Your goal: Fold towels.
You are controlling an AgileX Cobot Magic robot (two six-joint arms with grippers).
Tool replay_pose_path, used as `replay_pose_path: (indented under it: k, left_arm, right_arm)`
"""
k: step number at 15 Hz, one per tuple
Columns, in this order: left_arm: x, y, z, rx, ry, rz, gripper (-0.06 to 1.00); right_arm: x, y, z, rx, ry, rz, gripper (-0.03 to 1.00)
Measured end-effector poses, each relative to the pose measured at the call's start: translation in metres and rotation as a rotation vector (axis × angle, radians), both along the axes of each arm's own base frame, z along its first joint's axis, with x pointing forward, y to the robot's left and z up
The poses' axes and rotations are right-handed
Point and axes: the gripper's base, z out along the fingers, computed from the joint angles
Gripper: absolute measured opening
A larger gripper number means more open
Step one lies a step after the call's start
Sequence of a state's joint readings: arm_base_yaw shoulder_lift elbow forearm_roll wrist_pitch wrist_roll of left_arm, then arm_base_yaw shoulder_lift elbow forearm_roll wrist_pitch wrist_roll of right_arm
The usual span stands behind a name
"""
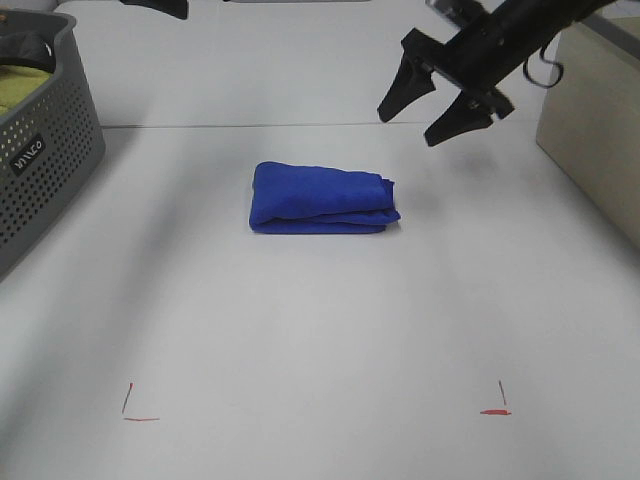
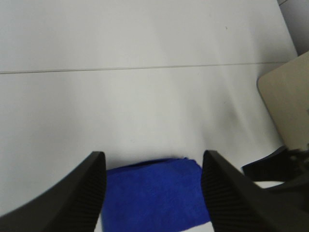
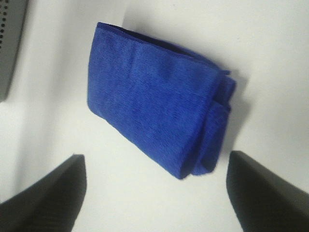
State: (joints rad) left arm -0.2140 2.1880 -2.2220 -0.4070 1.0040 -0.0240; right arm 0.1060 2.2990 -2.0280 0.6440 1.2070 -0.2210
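The royal-blue towel (image 1: 322,198) lies folded into a compact rectangle in the middle of the white table, with layered edges showing at its right end. My right gripper (image 1: 407,128) hangs open in the air above and to the right of it, touching nothing. In the right wrist view the towel (image 3: 154,116) lies below the spread right gripper (image 3: 154,203). My left gripper (image 2: 152,193) is open and empty, held high behind the towel (image 2: 145,203). In the exterior view only a dark bit of the left arm (image 1: 160,6) shows at the top edge.
A grey perforated basket (image 1: 40,150) holding a yellow-green cloth (image 1: 20,90) stands at the left edge. A beige box (image 1: 595,120) stands at the right. Red corner marks (image 1: 135,410) (image 1: 497,405) lie near the table's front.
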Motion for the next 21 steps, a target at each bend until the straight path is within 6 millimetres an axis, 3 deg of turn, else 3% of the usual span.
replay_pose_path:
  k: [2,4,7,9,10,14,17,21]
  left_arm:
    - [-0.021,0.011,0.021,0.104,0.058,0.006,0.57]
    - [-0.038,0.023,0.046,0.184,0.054,0.056,0.57]
    - [-0.075,0.039,0.097,0.228,-0.054,0.103,0.57]
    - [-0.117,0.049,0.126,0.233,-0.098,0.114,0.57]
    - [-0.146,0.056,0.127,0.243,-0.075,0.112,0.57]
    - [-0.237,0.076,0.102,0.275,0.020,0.101,0.57]
    - [-0.305,0.091,0.068,0.289,0.071,0.094,0.57]
    - [-0.387,0.109,0.028,0.283,0.029,0.094,0.57]
  right_arm:
    - [-0.013,-0.010,0.043,-0.118,-0.078,-0.032,0.77]
    - [-0.039,-0.018,0.087,-0.181,-0.156,-0.042,0.77]
    - [-0.094,-0.031,0.134,-0.254,-0.224,-0.044,0.77]
    - [-0.138,-0.040,0.158,-0.301,-0.269,-0.048,0.77]
    - [-0.172,-0.046,0.168,-0.322,-0.292,-0.051,0.77]
    - [-0.262,-0.056,0.165,-0.329,-0.306,-0.053,0.77]
    - [-0.322,-0.066,0.144,-0.369,-0.316,-0.053,0.77]
    - [-0.387,-0.079,0.107,-0.429,-0.359,-0.061,0.77]
